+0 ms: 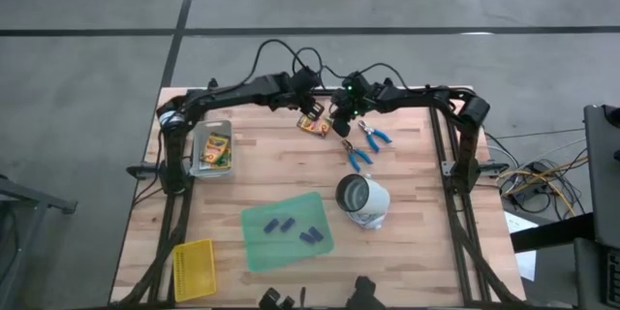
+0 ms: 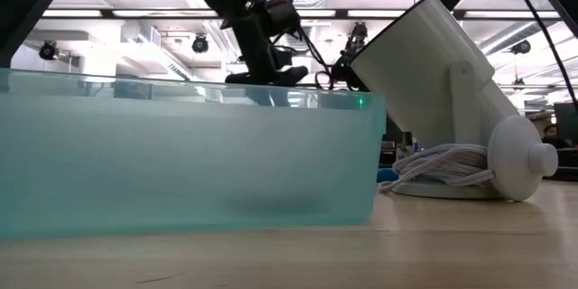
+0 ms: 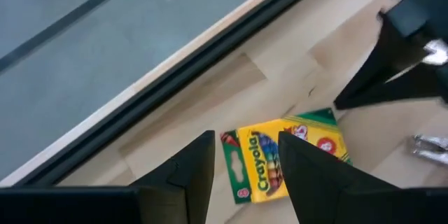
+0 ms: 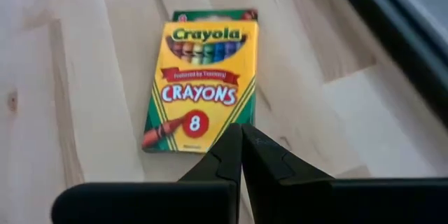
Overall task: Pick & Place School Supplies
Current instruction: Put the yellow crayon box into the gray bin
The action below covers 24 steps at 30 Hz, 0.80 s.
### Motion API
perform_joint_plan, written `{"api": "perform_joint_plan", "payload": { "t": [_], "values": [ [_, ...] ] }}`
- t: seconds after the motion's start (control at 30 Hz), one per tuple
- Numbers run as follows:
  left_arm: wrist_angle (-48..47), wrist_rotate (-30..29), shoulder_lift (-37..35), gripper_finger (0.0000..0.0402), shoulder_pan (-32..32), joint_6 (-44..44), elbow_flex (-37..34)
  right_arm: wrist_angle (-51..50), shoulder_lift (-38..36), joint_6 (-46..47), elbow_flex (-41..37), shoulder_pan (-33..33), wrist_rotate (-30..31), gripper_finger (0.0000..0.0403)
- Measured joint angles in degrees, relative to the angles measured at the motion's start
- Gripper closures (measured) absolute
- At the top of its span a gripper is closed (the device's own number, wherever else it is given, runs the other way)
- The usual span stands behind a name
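the left gripper (image 3: 241, 175) hangs released over a crayon box (image 1: 312, 126) lying free at the tabletop's (image 1: 417, 174) far edge, the right gripper (image 4: 241, 155) clenched empty just beside it. two pliers (image 1: 365, 145) lie nearby; another box sits in the tray (image 1: 201, 148), purple pieces (image 1: 291, 229) on the green sheet (image 1: 320, 208). most work seems left.

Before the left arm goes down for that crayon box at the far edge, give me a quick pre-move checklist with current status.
1. Left tool open: ok.
2. Crayon box lined up between the left tool's fingers: not ok, it reaches past the right finger.
3. Box lying flat on the table, label up: ok.
4. Right tool shut, holding nothing: ok.
5. Right tool clear of the box: not ok, it hovers right beside it.
6. Pliers apart from the box: ok.
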Motion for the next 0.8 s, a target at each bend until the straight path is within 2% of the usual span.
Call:
{"api": "perform_joint_plan", "payload": {
  "t": [0.3, 0.57, 0.8],
  "values": [
    [0.1, 0.2, -0.4, 0.0239, 0.0, -0.1, 0.3, 0.3, 2.9, 4.7, 0.2, 1.3, -2.4, 0.0394],
    [-0.4, 0.2, -0.5, 0.0239, 0.0, -0.2, 0.2, -0.8, 6.4, 4.5, 5.4, 2.3, -2.3, 0.0394],
    [-3.0, -0.1, -0.7, 0.0239, 0.0, -0.8, 0.2, -10.4, 8.3, 5.8, 10.2, 1.2, -1.6, 0.0394]
  ]
}}
